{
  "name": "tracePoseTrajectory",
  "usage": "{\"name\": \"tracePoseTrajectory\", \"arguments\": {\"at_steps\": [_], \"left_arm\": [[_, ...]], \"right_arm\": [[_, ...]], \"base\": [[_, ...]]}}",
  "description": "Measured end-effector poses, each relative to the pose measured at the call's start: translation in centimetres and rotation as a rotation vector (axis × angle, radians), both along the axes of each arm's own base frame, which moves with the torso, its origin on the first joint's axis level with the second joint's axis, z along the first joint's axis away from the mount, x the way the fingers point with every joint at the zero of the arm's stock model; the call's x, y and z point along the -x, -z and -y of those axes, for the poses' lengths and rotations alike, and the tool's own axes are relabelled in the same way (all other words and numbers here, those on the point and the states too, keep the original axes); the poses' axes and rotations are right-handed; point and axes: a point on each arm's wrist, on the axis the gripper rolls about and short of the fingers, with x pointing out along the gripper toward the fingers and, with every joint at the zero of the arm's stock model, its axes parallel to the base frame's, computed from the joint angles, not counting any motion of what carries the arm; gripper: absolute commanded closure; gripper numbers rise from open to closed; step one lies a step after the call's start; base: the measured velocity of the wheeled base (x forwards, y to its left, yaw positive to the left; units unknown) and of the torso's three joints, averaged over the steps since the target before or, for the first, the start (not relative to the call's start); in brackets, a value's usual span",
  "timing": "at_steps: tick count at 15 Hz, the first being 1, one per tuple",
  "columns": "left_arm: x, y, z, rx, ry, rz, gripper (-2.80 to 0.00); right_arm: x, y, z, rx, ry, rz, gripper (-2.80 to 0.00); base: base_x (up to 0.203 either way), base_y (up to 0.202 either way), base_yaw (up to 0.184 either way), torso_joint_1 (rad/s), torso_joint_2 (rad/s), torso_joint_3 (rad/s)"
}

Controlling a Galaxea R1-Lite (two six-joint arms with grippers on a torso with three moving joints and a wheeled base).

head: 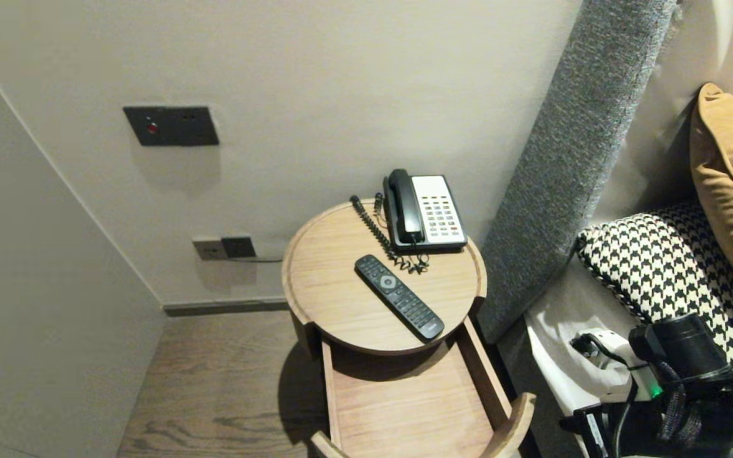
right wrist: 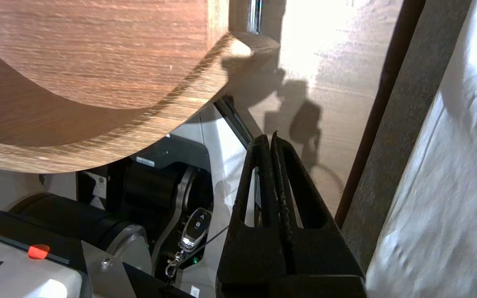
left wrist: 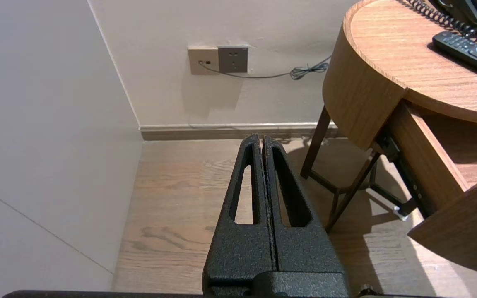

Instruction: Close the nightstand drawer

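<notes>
A black remote control [head: 398, 296] lies on the round wooden bedside table [head: 290, 280], in front of a black and white telephone [head: 427, 213] with a coiled cord. The table's drawer [head: 404, 407] stands pulled out and holds nothing that I can see. My right arm [head: 684, 356] shows at the lower right, beside the bed. My right gripper [right wrist: 272, 136] is shut and holds nothing, low beside the curved drawer front [right wrist: 97, 62], pointing at the floor. My left gripper [left wrist: 262, 138] is shut and holds nothing, over the floor left of the table, apart from the remote control [left wrist: 470, 51].
A grey padded headboard [head: 570, 159] rises right of the table, with a houndstooth pillow [head: 665, 261] and a tan pillow [head: 732, 172] on the bed. Wall sockets [head: 223, 247] and a switch panel [head: 171, 125] are behind. A side wall closes the left. A key fob [right wrist: 195, 225] hangs on my base.
</notes>
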Motion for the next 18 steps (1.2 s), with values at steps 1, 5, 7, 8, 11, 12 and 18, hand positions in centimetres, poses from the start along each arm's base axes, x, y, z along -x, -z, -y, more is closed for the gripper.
{"name": "tracePoseTrajectory", "arguments": {"at_steps": [1,5,7,8,11,12,18], "left_arm": [[0.0,0.0,0.0,0.000,0.000,0.000,0.00],[0.0,0.0,0.0,-0.001,0.000,0.001,0.00],[0.0,0.0,0.0,-0.001,0.001,0.000,0.00],[0.0,0.0,0.0,-0.001,0.001,0.000,0.00],[0.0,0.0,0.0,-0.001,0.001,0.001,0.00],[0.0,0.0,0.0,-0.001,0.001,0.000,0.00],[0.0,0.0,0.0,-0.001,0.001,0.000,0.00]], "right_arm": [[-0.2,0.2,0.0,0.001,0.001,-0.005,0.00],[-1.1,0.6,-0.3,-0.002,-0.001,-0.001,0.00],[-1.4,0.6,-0.5,-0.004,-0.003,0.000,0.00],[-1.5,0.7,-0.6,-0.004,-0.006,-0.004,0.00],[-2.0,0.9,-0.8,-0.005,-0.010,-0.012,0.00],[-2.2,1.0,-1.0,-0.005,-0.014,-0.013,0.00],[-3.5,1.0,-1.4,-0.009,-0.018,-0.004,0.00]], "base": [[0.000,0.000,0.000,0.000,0.00,0.000],[0.000,0.000,0.000,0.000,0.00,0.000],[0.000,0.000,0.000,0.000,0.00,0.000],[0.000,0.000,0.000,0.000,0.00,0.000],[0.000,0.000,0.000,0.000,0.00,0.000],[0.000,0.000,0.000,0.000,0.00,0.000],[0.000,0.000,0.000,0.000,0.00,0.000]]}}
